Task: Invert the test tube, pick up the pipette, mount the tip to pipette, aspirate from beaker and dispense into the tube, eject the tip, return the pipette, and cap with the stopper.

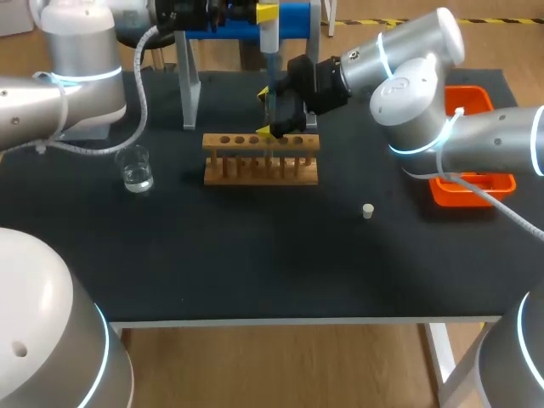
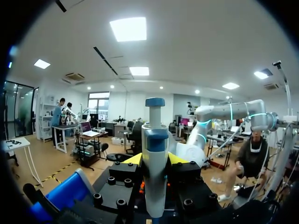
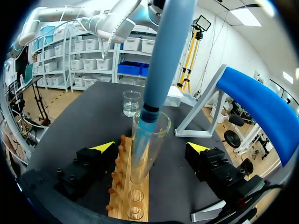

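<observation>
Black matte table (image 1: 255,263) carries a wooden rack (image 1: 260,159) with a row of round holes, and a clear glass tube (image 3: 142,154) stands upright in one. The right gripper (image 3: 152,148) straddles the tube, fingers spread wide and touching nothing. The left gripper (image 2: 155,161) is clamped on the pale pipette (image 2: 155,154), whose blue end hangs inside the tube's mouth. A glass beaker (image 1: 136,169) of water sits well left of the rack. A small pale stopper (image 1: 367,211) lies alone to the right, near an orange tray (image 1: 473,189). A blue stand (image 1: 293,19) rises behind.
</observation>
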Available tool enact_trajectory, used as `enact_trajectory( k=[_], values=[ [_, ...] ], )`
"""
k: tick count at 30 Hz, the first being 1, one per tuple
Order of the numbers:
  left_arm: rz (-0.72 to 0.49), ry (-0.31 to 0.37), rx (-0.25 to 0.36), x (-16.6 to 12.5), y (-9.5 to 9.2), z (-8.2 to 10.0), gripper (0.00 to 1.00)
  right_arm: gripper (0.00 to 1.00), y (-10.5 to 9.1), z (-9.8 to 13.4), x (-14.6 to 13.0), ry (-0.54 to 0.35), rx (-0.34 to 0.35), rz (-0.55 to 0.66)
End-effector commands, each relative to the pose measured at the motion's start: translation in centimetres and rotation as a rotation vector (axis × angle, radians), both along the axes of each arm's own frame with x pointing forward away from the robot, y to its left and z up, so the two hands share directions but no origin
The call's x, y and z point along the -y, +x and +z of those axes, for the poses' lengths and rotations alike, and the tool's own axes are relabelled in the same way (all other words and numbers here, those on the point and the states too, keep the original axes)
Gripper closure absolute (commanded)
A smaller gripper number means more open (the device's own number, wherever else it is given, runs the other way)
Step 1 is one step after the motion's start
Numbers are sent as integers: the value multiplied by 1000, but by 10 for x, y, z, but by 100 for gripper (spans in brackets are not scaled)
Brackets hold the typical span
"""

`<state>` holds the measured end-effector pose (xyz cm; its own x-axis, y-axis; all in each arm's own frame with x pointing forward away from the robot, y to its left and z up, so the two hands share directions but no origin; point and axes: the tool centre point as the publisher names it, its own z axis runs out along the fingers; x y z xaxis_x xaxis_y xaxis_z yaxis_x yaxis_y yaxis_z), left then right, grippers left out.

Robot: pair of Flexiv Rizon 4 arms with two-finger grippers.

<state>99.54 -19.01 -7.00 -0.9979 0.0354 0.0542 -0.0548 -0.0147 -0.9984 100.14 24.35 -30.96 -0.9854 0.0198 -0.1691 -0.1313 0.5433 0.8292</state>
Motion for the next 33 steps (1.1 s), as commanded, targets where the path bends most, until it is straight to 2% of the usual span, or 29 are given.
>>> enact_trajectory(
  k=[1,33],
  values=[
    [5,-7,1,-1,-1,-2,100,0,0,0,0,-1,0,1],
    [17,-15,-15,-2,2,-8,100,0,0,0,0,-1,0,1]
  ],
)
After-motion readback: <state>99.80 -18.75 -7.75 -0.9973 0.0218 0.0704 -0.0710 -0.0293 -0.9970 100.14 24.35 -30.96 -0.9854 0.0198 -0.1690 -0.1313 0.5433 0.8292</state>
